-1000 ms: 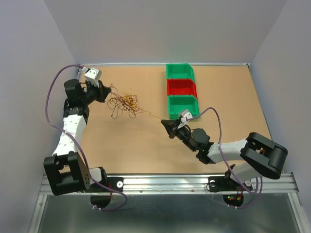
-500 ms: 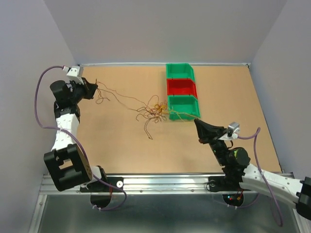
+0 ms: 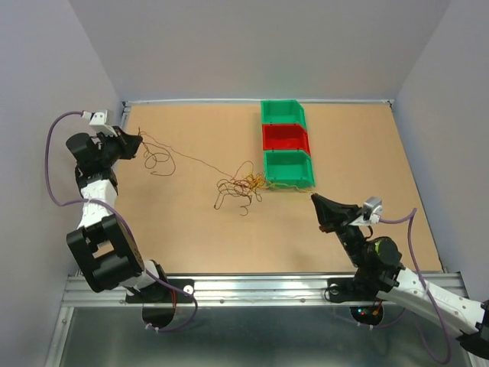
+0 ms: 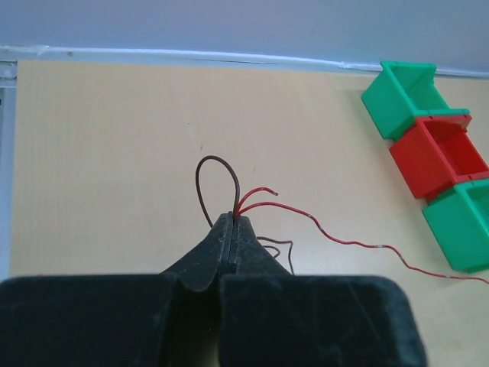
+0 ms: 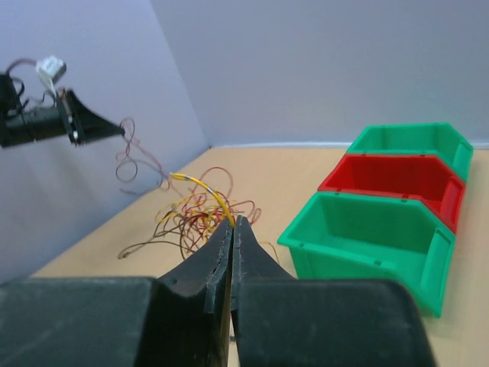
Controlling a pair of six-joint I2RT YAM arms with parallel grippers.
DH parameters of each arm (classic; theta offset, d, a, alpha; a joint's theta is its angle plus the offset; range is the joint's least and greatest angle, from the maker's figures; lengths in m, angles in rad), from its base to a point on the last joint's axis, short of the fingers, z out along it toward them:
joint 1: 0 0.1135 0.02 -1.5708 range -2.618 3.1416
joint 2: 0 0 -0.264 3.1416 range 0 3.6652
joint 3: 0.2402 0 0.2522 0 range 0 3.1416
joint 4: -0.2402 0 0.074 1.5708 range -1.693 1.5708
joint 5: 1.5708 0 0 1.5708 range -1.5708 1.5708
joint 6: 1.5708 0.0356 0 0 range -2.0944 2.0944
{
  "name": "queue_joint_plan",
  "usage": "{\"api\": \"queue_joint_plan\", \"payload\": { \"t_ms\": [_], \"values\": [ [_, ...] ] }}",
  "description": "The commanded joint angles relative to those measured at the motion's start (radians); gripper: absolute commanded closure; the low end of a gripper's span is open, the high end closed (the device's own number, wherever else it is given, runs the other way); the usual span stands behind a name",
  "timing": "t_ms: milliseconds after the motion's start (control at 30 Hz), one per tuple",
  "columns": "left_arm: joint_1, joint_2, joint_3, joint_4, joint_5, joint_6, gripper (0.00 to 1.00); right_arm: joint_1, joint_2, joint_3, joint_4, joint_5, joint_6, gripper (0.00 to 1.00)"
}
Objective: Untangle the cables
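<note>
The cables lie as a loose tangle of dark, reddish and yellow wires in the middle of the table, just left of the nearest green bin. Thin strands run from it to both grippers. At the far left, my left gripper is shut on red and brown wires that stick out past its tips. My right gripper sits to the right of the tangle, shut on a yellow wire that arcs from its tips into the tangle.
Three bins stand in a row at the back right: green, red and green. The nearest one touches the tangle's yellow strands. Grey walls close in the table on the left, back and right.
The grippers have pulled apart, left towards the left wall, right towards the near right. The tangle was dragged from the left to the middle and spread out. The left strands now stretch out longer.
</note>
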Motion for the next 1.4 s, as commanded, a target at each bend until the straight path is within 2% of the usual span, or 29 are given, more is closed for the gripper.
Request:
{"api": "queue_joint_plan", "payload": {
  "t_ms": [0, 67, 233, 267, 300, 333, 400, 433, 667, 867, 1033, 1200, 1367],
  "values": [
    [-0.024, -0.087, -0.039, 0.109, 0.046, -0.001, 1.0, -0.001, 0.072, 0.012, -0.042, -0.131, -0.018, 1.0],
    [-0.08, -0.121, -0.065, 0.126, 0.089, 0.041, 1.0, -0.002, 0.175, 0.047, -0.038, -0.338, -0.038, 1.0],
    [-0.214, -0.202, -0.103, 0.099, 0.13, 0.146, 1.0, -0.001, 0.449, 0.126, 0.053, -0.453, -0.047, 0.97],
    [-0.27, -0.234, -0.113, 0.079, 0.124, 0.19, 1.0, -0.001, 0.536, 0.159, 0.08, -0.47, -0.058, 0.78],
    [-0.271, -0.253, -0.119, 0.072, 0.118, 0.201, 1.0, -0.001, 0.537, 0.16, 0.081, -0.47, -0.066, 0.78],
    [-0.291, -0.27, -0.126, 0.072, 0.111, 0.212, 1.0, -0.001, 0.629, 0.213, 0.09, -0.486, -0.074, 0.5],
    [-0.3, -0.313, -0.143, 0.072, 0.11, 0.232, 1.0, 0.001, 0.713, 0.274, 0.091, -0.5, -0.104, 0.32],
    [-0.303, -0.325, -0.146, 0.071, 0.109, 0.233, 1.0, -0.001, 0.781, 0.305, 0.093, -0.493, -0.132, 0.29],
    [-0.35, -0.417, -0.098, 0.049, 0.089, 0.204, 1.0, -0.011, 1.113, 0.674, 0.075, -0.473, -0.239, 0.23],
    [-0.372, -0.489, 0.019, 0.034, 0.075, 0.089, 1.0, -0.154, 1.251, 0.959, -0.021, -0.726, -0.117, 0.24],
    [-0.372, -0.515, 0.064, 0.023, 0.066, 0.106, 1.0, -0.16, 1.308, 1.135, -0.133, -0.777, -0.132, 0.24],
    [-0.384, -0.541, -0.01, 0.062, 0.13, 0.132, 1.0, -0.16, 1.348, 1.109, -0.094, -0.889, -0.159, 0.24],
    [-0.403, -0.555, -0.113, 0.075, 0.176, 0.262, 1.0, -0.16, 1.412, 1.076, -0.044, -0.986, -0.17, 0.24]
  ]
}}
